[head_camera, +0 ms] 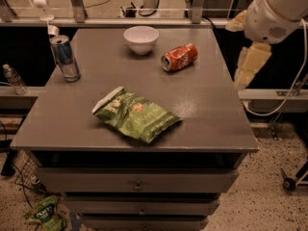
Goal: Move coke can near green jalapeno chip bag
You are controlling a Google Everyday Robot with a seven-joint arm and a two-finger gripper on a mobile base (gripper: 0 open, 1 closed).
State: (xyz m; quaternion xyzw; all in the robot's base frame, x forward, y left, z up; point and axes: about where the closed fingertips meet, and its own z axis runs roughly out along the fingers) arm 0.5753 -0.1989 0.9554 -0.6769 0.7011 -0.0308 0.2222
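Coke can (178,57) on its side in the far right part of the table (216,124), silver end turned to the left, free of any grasp. Claw (251,64) pale yellow, hanging off the right edge of the table beneath the white arm (278,7), roughly level with the can but well apart from it. Extent of opening: fully open. No contact with any object on the table.

Nearest to the claw, the coke can. Just to its left, near the far edge, a white bowl (141,38), upright, close to the can but not touching.

Green jalapeno chip bag (136,114) flat near the middle of the table, toward the front, white crinkled end pointing to the far left. Well apart from the can, with bare tabletop between.

Blue and silver slim can (65,57) upright in the far left part of the table. Below the tabletop, a stack of drawers (138,181) with small knobs.

Off the table: a clear water bottle (13,79) on a low ledge at left; a second green snack bag (45,214) on the speckled floor at lower left.
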